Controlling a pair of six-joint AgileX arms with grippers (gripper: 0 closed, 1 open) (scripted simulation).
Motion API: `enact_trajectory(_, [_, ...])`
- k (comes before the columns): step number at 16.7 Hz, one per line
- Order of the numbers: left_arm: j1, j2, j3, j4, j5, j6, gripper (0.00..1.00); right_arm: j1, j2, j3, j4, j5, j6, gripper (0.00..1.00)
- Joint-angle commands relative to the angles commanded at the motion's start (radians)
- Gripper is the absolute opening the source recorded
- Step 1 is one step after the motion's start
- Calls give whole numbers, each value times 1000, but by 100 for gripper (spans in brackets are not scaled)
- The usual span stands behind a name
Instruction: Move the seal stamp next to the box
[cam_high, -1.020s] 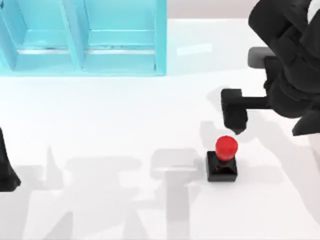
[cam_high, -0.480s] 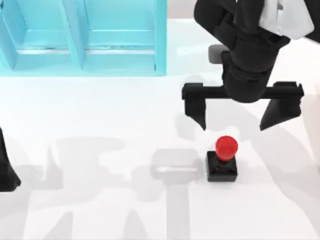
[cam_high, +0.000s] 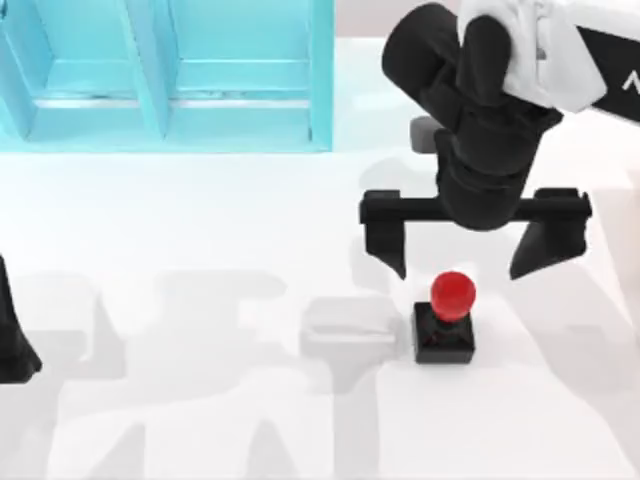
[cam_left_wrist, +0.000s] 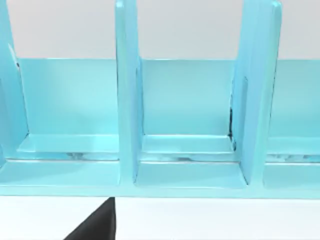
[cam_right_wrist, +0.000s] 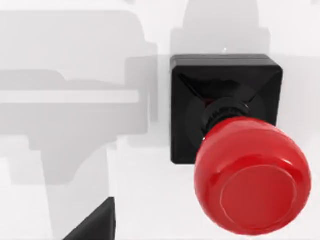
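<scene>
Top view: right gripper (cam_high: 458, 262) has its fingers spread wide, hanging just behind the seal stamp (cam_high: 446, 318), which stands upright on the white table (cam_high: 200, 250). Blue box (cam_high: 165, 75) sits well off to the gripper's left. Left arm (cam_high: 12, 340) parked at the table's left edge.

The seal stamp (cam_high: 446, 318) is showing a glossy red knob over a black square base. The box (cam_high: 165, 75) is gleaming light turquoise on the white table (cam_high: 200, 250), and the right gripper (cam_high: 458, 262) is looking black.

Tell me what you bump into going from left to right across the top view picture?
Left gripper at the left edge → blue box → seal stamp → right gripper, open above the stamp and reaching farthest right.
</scene>
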Motion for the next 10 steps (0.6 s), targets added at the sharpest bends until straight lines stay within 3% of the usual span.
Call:
enact_trajectory(5, [0,0,0,0,0,0,100,4,40,-175,226,0,5,100])
enact_trajectory(10, [0,0,0,0,0,0,100,5,48,-206,258,0,6,100])
